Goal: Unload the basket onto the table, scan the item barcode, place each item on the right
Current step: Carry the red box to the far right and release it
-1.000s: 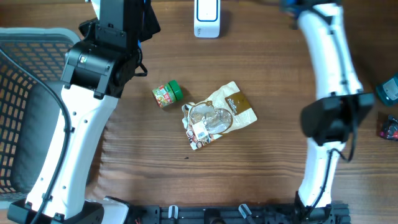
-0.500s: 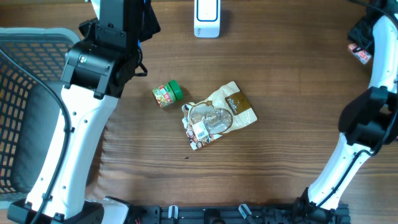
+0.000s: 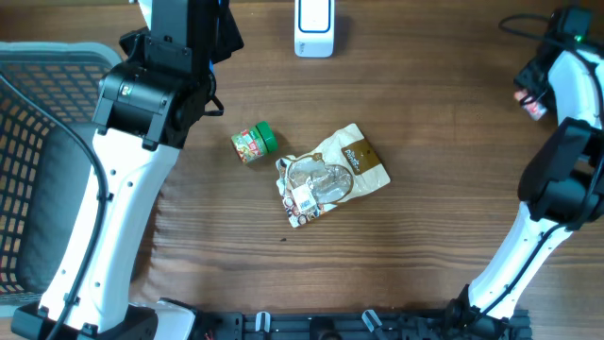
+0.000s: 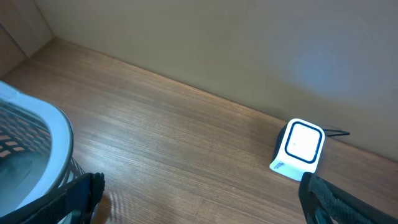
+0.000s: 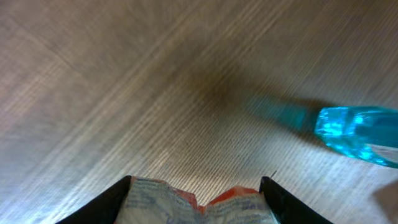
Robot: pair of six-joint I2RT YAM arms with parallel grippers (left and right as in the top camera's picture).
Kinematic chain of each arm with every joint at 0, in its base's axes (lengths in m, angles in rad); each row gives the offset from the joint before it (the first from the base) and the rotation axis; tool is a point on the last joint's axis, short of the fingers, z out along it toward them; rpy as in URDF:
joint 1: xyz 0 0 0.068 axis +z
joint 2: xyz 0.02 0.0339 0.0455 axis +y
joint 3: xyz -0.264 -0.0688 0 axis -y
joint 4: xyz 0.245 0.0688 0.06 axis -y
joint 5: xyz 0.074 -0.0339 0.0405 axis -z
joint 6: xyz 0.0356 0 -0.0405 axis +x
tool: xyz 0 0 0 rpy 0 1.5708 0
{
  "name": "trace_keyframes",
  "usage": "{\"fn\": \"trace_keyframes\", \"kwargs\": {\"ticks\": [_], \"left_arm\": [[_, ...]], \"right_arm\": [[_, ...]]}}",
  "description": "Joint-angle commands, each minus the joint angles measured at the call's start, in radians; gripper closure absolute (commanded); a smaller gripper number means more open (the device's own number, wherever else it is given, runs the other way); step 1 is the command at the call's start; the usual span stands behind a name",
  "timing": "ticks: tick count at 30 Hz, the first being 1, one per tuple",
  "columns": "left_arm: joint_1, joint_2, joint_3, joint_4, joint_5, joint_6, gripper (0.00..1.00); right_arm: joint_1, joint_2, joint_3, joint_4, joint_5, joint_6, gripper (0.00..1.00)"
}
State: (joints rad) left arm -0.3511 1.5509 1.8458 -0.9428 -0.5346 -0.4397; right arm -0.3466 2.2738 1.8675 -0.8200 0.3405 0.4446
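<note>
A crinkled red and white packet (image 5: pixel 155 200) fills the gap between my right gripper's (image 5: pixel 198 194) fingers and touches both of them. From overhead the packet (image 3: pixel 532 100) hangs at the back right of the table, under the right gripper (image 3: pixel 540 87). The white barcode scanner (image 3: pixel 313 28) stands at the back middle, far to the left of it. In the left wrist view the scanner (image 4: pixel 300 149) faces up, and my left gripper (image 4: pixel 199 196) stands wide open over bare wood with nothing in it.
A small green jar (image 3: pixel 253 144) and a brown pouch (image 3: pixel 330 177) lie mid-table. A grey mesh basket (image 3: pixel 38 142) fills the left side, its rim (image 4: pixel 37 124) next to the left fingers. A blue object (image 5: pixel 357 134) lies on the wood ahead of the right gripper.
My right arm has swung from the back edge, well right of the scanner, further right and down, with the red packet in its gripper. The left arm has not moved.
</note>
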Motion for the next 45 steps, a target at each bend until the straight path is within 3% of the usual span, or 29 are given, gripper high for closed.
{"fn": "trace_keyframes", "kwargs": {"ticks": [1, 7, 11, 14, 22, 36, 39, 42, 45], "left_arm": [[0.003, -0.019, 0.007, 0.003, -0.020, -0.010, 0.00], [0.003, -0.019, 0.007, 0.002, -0.020, -0.010, 0.00], [0.003, -0.019, 0.007, 0.003, -0.020, -0.010, 0.00], [0.003, -0.019, 0.007, 0.003, -0.020, -0.010, 0.00], [0.003, -0.019, 0.007, 0.003, -0.020, -0.010, 0.00], [0.003, -0.019, 0.007, 0.003, -0.020, -0.010, 0.00], [0.003, -0.019, 0.007, 0.003, -0.020, -0.010, 0.00], [0.003, -0.019, 0.007, 0.003, -0.020, -0.010, 0.00], [0.003, -0.019, 0.007, 0.003, -0.020, -0.010, 0.00]], "right_arm": [[-0.034, 0.012, -0.059, 0.049, 0.016, 0.000, 0.32], [-0.085, 0.012, -0.103, 0.084, 0.016, -0.018, 0.19], [-0.107, 0.009, -0.094, 0.074, -0.020, -0.083, 0.00], [-0.098, -0.002, -0.070, 0.071, -0.085, -0.159, 0.00], [0.000, -0.099, 0.001, 0.044, -0.095, -0.185, 0.00], [0.401, -0.246, 0.100, -0.148, -0.197, -0.175, 0.00], [0.466, -0.251, 0.100, -0.217, -0.214, -0.098, 0.00], [0.499, -0.251, 0.099, -0.317, -0.357, -0.064, 0.00], [0.505, -0.251, 0.094, -0.354, -0.549, -0.128, 0.00]]}}
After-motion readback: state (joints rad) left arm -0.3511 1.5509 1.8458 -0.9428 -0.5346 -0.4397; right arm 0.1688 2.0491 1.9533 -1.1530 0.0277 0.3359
